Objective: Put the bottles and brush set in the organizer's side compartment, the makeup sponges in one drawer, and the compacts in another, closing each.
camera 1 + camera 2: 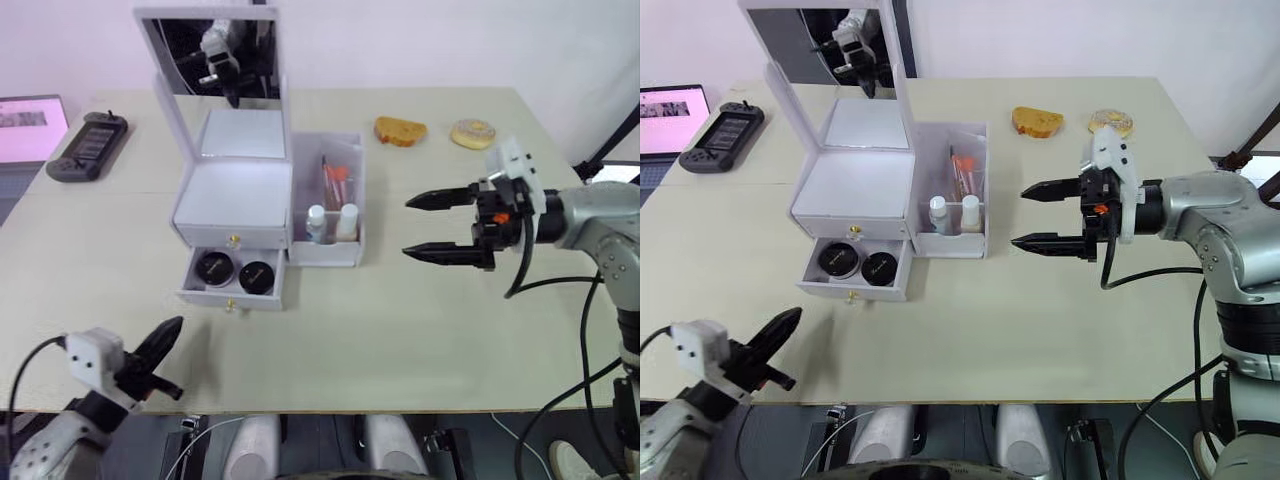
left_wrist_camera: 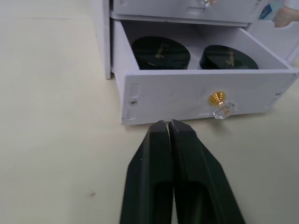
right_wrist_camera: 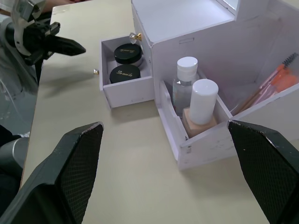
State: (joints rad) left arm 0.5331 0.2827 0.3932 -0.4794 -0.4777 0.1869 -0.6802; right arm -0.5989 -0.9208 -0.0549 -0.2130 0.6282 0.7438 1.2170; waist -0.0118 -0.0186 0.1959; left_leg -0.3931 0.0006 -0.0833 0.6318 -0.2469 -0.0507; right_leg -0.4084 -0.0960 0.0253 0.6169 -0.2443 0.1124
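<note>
A pale beige surface carries a few stray items. Near its far left corner lies a black handheld game controller, set at a slant. Just beyond it, at the left edge, sits a laptop with its screen lit pinkish. Toward the far right corner rest two food-like pieces near each other but apart: an orange-brown slice resembling toast, and a round pale doughnut-like ring.

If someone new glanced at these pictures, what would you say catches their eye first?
Probably the white organizer with its mirror lid up and its lower drawer pulled out, two black compacts inside. Then the right claw, wide open beside the side compartment, and the left claw, shut, before the drawer.
</note>
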